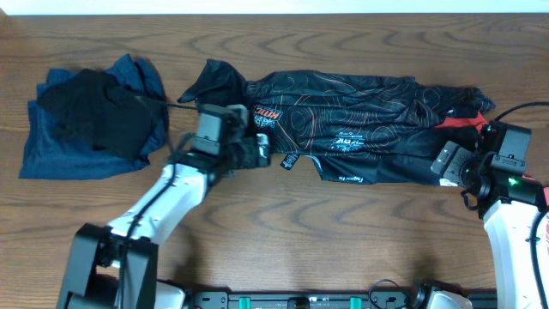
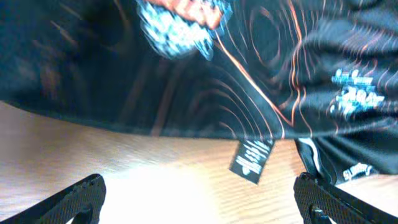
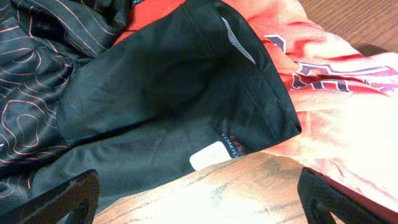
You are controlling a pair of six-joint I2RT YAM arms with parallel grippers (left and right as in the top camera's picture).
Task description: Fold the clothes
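While both arms sit along the near hem of the black sports shirt, I read the scene as follows. The shirt lies as a long, rumpled band on the wooden table, with its orange contour lines and white print facing up. A black care label hangs from the near hem onto bare wood.

The left gripper is at the shirt's left end, just short of the hem. Its fingers are spread wide and released, with only tabletop between them. The right gripper is at the shirt's right end, its jaws equally wide and holding nothing. A plain black panel with a small white tag lies just ahead of it.

A red garment with dark lettering lies at the shirt's right end, partly under that black panel. A crumpled blue garment lies beyond the shirt's left end, with a black garment heaped on top of it.
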